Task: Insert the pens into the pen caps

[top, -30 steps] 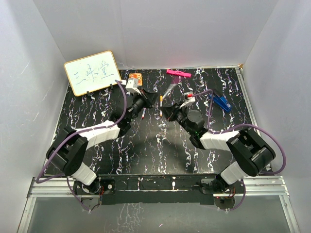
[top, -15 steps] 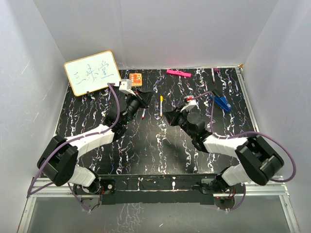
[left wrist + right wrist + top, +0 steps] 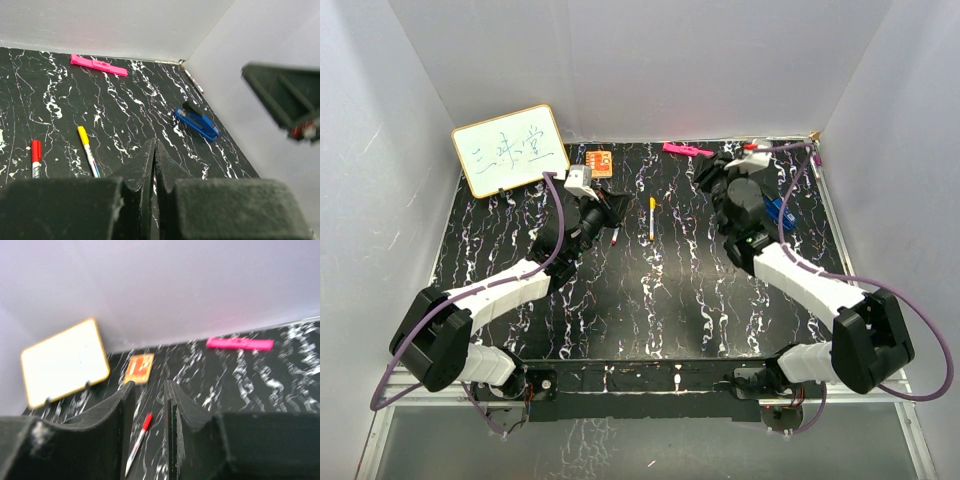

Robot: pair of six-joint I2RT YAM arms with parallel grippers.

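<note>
A pen with a yellow cap [image 3: 651, 216] and a pen with a red cap [image 3: 615, 235] lie on the black marbled table between the arms. Both show in the left wrist view, the yellow one [image 3: 88, 156] and the red one [image 3: 35, 157]. A third thin pen [image 3: 194, 82] lies by the far right wall. No loose caps are in view. My left gripper [image 3: 619, 204] is shut and empty just left of the yellow pen; its jaws meet [image 3: 155, 146]. My right gripper [image 3: 704, 172] hangs high at the back right, open and empty [image 3: 149, 390], with the red pen [image 3: 140, 437] seen far below.
A flat pink bar [image 3: 687, 150] lies at the back wall. A blue stapler [image 3: 778, 211] lies under the right arm. An orange card [image 3: 600, 161] and a small whiteboard [image 3: 510, 149] stand at the back left. White walls close three sides.
My right arm has swung from the table's middle up to the back right. A pen has appeared by the back right wall. My left arm has barely moved.
</note>
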